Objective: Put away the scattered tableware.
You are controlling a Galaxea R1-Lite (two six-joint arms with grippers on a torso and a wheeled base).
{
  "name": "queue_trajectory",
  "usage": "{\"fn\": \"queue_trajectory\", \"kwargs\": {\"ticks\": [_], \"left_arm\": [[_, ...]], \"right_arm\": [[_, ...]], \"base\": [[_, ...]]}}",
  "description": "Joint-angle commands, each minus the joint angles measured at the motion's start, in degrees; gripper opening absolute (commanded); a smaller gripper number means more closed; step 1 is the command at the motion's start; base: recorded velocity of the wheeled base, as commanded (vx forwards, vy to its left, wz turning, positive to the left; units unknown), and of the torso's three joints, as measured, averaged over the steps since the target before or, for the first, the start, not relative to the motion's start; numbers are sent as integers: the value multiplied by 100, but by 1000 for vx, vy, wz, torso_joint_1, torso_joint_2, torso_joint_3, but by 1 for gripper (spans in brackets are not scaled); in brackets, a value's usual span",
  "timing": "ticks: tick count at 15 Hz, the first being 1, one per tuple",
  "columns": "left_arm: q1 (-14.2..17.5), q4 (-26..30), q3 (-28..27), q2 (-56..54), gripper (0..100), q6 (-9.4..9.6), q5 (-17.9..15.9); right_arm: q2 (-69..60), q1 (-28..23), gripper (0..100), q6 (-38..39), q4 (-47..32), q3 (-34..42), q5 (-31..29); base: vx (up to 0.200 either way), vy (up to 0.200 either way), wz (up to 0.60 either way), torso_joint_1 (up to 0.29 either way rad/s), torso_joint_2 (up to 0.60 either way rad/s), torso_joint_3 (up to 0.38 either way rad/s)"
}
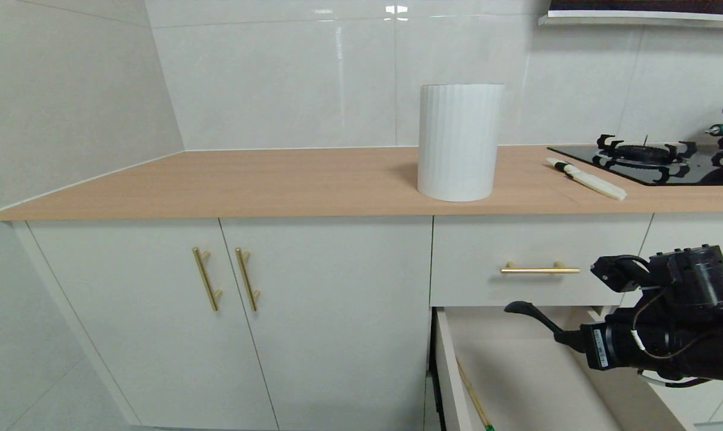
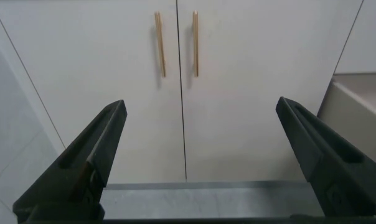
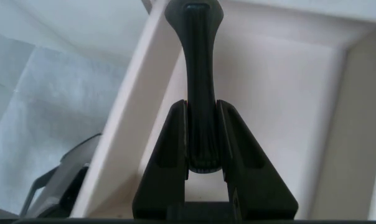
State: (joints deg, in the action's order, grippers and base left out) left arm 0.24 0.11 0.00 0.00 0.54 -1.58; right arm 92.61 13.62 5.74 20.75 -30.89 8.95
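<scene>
R gripper (image 3: 201,115): jaws clamped on black plastic utensil handle (image 3: 199,56), over open white drawer (image 1: 450,365). L gripper (image 2: 200,140): jaws wide, empty, facing white cabinet doors (image 2: 250,93). Cream knife (image 1: 586,178) lies on wooden countertop (image 1: 278,179), near black hob (image 1: 643,161).

- The open drawer (image 1: 450,359) leaves room under my right hand (image 3: 202,118) and the black utensil (image 3: 199,50) it grips.
- Chopsticks (image 1: 474,398) lie along the drawer's left wall.
- The closed drawer front (image 1: 541,245) sits just above the opening.
- On the worktop (image 1: 248,185), a white jar (image 1: 459,141) stands in the way, and a knife (image 1: 586,178) lies between it and the stove (image 1: 643,157).
</scene>
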Motion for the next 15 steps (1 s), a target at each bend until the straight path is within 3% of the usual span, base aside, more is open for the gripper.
{"fn": "queue_trajectory", "kwargs": {"ticks": [1,7,10,13,15], "left_arm": [[2,-2,0,0,100,-1,0],[2,-2,0,0,100,-1,0],[2,-2,0,0,100,-1,0],[2,-2,0,0,100,-1,0],[2,-2,0,0,100,-1,0]], "right_arm": [[134,1,0,-3,26,22,-16],[758,1,0,6,395,74,-86],[2173,1,0,173,1203,-22,-587],[3096,1,0,305,1256,-286,-1334],[3316,1,0,305,1256,-347,-1369]], "base": [[0,0,0,-80,300,203],[0,0,0,-13,57,33],[0,0,0,0,0,0],[0,0,0,0,0,0],[0,0,0,0,0,0]]}}
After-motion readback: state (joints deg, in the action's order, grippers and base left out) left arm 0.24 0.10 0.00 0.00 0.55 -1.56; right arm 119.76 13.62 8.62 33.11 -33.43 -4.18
